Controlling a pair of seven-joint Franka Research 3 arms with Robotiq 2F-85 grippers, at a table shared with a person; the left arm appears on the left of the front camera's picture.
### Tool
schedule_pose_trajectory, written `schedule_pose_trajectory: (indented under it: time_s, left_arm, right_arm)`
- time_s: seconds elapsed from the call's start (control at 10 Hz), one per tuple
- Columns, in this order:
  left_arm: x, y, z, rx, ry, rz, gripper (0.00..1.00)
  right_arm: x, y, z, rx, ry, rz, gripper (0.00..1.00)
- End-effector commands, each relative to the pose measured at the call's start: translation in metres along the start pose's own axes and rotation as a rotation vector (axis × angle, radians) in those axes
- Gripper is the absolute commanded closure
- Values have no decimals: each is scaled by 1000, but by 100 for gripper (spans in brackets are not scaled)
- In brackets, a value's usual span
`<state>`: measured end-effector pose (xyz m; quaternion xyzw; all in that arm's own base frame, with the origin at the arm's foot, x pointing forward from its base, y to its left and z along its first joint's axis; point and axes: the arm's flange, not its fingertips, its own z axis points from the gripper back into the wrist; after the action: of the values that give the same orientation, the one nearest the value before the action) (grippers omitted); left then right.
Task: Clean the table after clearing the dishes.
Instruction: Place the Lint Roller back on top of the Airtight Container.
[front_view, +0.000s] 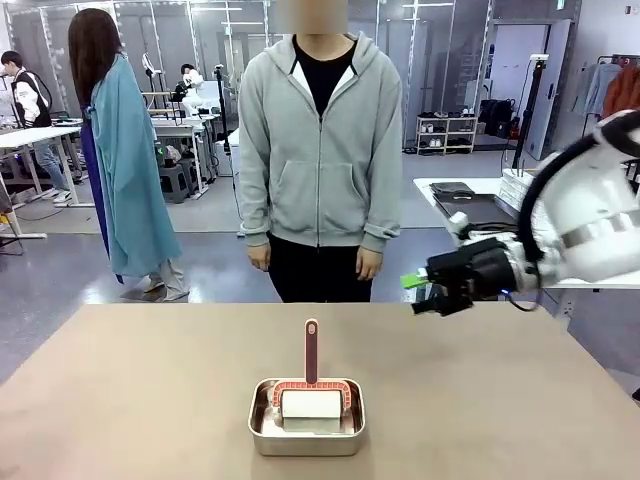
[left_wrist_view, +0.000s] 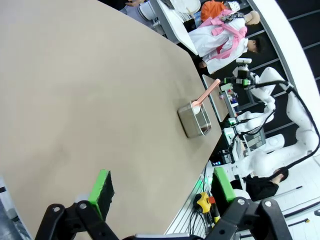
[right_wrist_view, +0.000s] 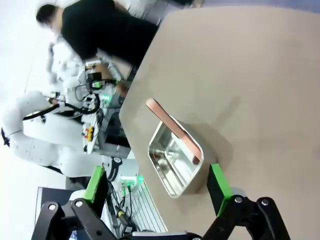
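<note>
Taupe-brown matte worktop (front_view: 150, 390) carries one steel tin (front_view: 306, 417) holding a red-handled roller (front_view: 311, 385), ready for cleaning; right tool (front_view: 425, 290) and left tool (left_wrist_view: 162, 192) stand wide, holding nothing.

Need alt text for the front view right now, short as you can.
A steel tin holding a red-handled roller sits on the brown table, near its front edge. The right claw hovers open above the table's far right side, and a person in a grey hoodie stands behind the table.

Brown table, plain matte top
The table (front_view: 140, 400) is wide and taupe-brown, stretching from the near edge to the person's far side, its surface bare to left and right
</note>
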<state>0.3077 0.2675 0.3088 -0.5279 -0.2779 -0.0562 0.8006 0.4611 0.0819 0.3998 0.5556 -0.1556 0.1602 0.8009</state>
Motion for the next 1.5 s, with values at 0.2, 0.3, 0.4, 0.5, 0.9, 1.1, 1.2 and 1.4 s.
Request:
schedule_pose_trajectory:
  time_s: [0.2, 0.3, 0.4, 0.5, 0.9, 1.1, 1.2, 1.4]
  left_arm:
    - [-1, -5, 2, 19, 14, 13, 0]
    - [-1, -5, 2, 19, 14, 13, 0]
    - [-1, -5, 2, 19, 14, 13, 0]
    - [-1, -5, 2, 19, 14, 13, 0]
    - [-1, -5, 2, 19, 14, 13, 0]
    - [-1, -5, 2, 19, 14, 13, 0]
    - [-1, -5, 2, 19, 14, 13, 0]
    - [-1, -5, 2, 19, 14, 13, 0]
  right_arm:
    - [-29, -71, 146, -50, -126, -120, 0]
    - [-38, -83, 171, -38, -148, -141, 0]
    - [-55, -99, 202, -59, -141, -161, 0]
    - [-71, -108, 228, -90, -169, -200, 0]
    - [-140, -107, 307, -127, -303, -284, 0]
    - [-125, -115, 304, -158, -286, -276, 0]
    - [-125, -115, 304, -158, -286, -276, 0]
    - [-125, -115, 304, -158, -286, -276, 0]
